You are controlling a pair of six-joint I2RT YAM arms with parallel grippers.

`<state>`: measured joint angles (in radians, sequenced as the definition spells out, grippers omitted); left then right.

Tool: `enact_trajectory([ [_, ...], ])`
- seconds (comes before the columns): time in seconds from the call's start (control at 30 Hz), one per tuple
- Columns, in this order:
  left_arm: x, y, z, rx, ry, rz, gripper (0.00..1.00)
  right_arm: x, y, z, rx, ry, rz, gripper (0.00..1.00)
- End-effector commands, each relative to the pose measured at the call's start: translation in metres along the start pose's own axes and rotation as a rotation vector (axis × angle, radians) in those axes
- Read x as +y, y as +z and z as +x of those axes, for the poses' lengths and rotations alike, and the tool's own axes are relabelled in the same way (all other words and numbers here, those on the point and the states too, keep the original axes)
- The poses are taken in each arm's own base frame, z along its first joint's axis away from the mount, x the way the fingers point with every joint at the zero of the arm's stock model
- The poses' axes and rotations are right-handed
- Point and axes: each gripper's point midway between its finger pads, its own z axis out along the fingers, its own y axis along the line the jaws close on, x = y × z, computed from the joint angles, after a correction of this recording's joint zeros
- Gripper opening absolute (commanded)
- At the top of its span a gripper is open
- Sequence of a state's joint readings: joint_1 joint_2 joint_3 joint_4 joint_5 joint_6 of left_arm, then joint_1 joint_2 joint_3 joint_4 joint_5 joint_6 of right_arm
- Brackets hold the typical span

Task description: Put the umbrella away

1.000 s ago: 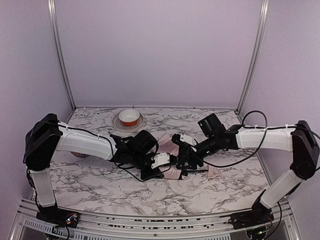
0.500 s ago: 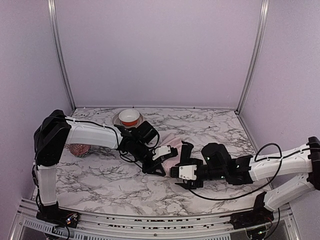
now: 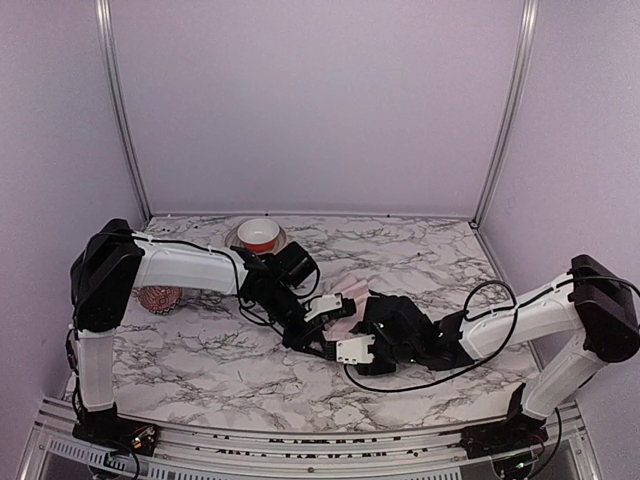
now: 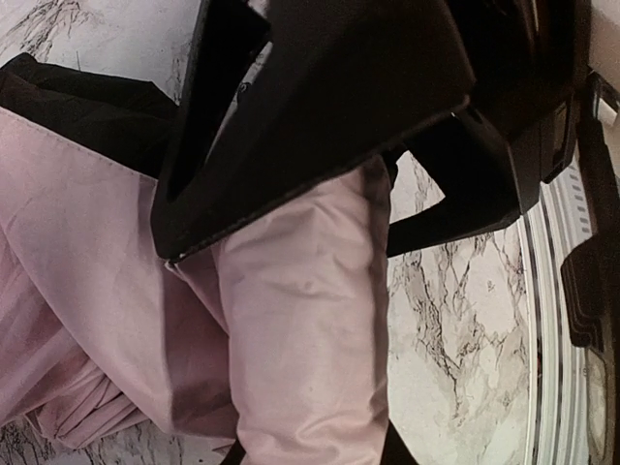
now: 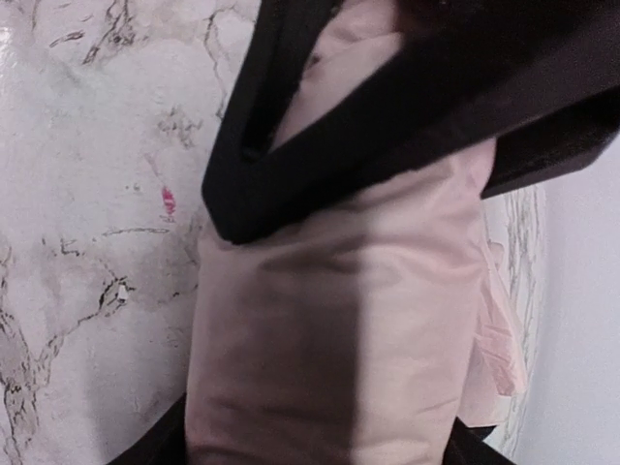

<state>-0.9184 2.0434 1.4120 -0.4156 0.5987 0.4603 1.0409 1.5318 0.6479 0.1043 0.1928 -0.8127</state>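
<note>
Looking at the umbrella [image 3: 347, 305] lying collapsed on the marble table [image 3: 440, 255], roughly mid-table and a little toward the near edge, wedged between the two gripper heads. Got the left gripper [image 3: 316, 330] reaching in from the left and clamped on it. In the left wrist view, seeing narrow jaws with a folded pale pink roll of the umbrella [image 4: 300, 329] pinched under the black fingers [image 4: 320, 107], black lining [image 4: 87, 107] showing at upper left, and more pink pleats spread flat on the marble at lower left. Got the right gripper [image 3: 352, 335] coming in low from the right, arm lying nearly flat along the table, head touching or just beside the left one. Can't tell the state on that one. In the right wrist view, seeing jaws set fairly wide around a smooth pink bundle of the umbrella [image 5: 329, 339] with one black finger [image 5: 387, 145] laid across the fabric, but no way to see whether squeezing or merely straddling. Can't make out shaft, handle knob or strap in any view. Elsewhere, spotted a white-and-red bowl [image 3: 259, 234] sitting on a plate [image 3: 237, 247] at the back of the table, well apart from the umbrella, and a reddish-pink knobbly ball [image 3: 158, 298] near the left edge, partly behind the left arm.
</note>
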Motion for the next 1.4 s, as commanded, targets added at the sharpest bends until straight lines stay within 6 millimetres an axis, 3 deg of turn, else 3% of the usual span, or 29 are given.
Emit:
enact_trajectory([
  [0.0, -0.049, 0.018, 0.100, 0.321, -0.313, 0.222, 0.01, -0.011, 0.002, -0.009, 0.000, 0.019, 0.029, 0.52],
  [0.1, -0.049, 0.014, 0.093, 0.291, -0.320, 0.244, 0.05, -0.007, 0.004, -0.008, 0.006, 0.038, 0.011, 0.36],
  [0.23, -0.037, 0.006, 0.080, 0.240, -0.310, 0.190, 0.36, -0.003, 0.004, -0.007, 0.006, 0.066, -0.013, 0.22],
  [0.33, -0.021, -0.008, 0.064, 0.151, -0.281, 0.086, 0.50, 0.003, 0.002, -0.008, 0.002, 0.093, -0.044, 0.19],
  [0.43, -0.007, -0.031, 0.041, 0.013, -0.223, -0.030, 0.58, 0.008, 0.001, -0.009, -0.012, 0.110, -0.067, 0.17],
  [0.5, -0.013, -0.053, 0.021, -0.104, -0.142, -0.053, 0.63, 0.009, -0.002, -0.010, -0.022, 0.110, -0.066, 0.16],
  [0.63, -0.033, -0.074, 0.003, -0.201, -0.054, -0.006, 0.70, 0.012, -0.008, -0.015, -0.055, 0.056, -0.049, 0.16],
  [0.7, -0.016, -0.077, -0.004, -0.222, -0.113, -0.046, 0.70, 0.016, -0.010, -0.019, -0.068, 0.020, -0.050, 0.16],
  [0.9, 0.078, -0.066, 0.005, -0.213, -0.465, -0.205, 0.70, 0.034, -0.009, -0.025, -0.066, -0.066, -0.067, 0.15],
  [1.07, 0.118, -0.051, 0.015, -0.164, -0.524, -0.344, 0.70, 0.045, -0.007, -0.028, -0.070, -0.093, -0.074, 0.15],
  [1.17, 0.116, -0.034, 0.015, -0.131, -0.484, -0.338, 0.70, 0.041, -0.007, -0.030, -0.078, -0.097, -0.055, 0.16],
  [1.27, 0.090, -0.007, 0.014, -0.095, -0.425, -0.244, 0.66, 0.034, -0.005, -0.029, -0.065, -0.088, -0.015, 0.17],
  [1.37, 0.055, 0.018, 0.015, -0.061, -0.372, -0.123, 0.46, 0.026, -0.001, -0.024, -0.042, -0.068, 0.028, 0.18],
])
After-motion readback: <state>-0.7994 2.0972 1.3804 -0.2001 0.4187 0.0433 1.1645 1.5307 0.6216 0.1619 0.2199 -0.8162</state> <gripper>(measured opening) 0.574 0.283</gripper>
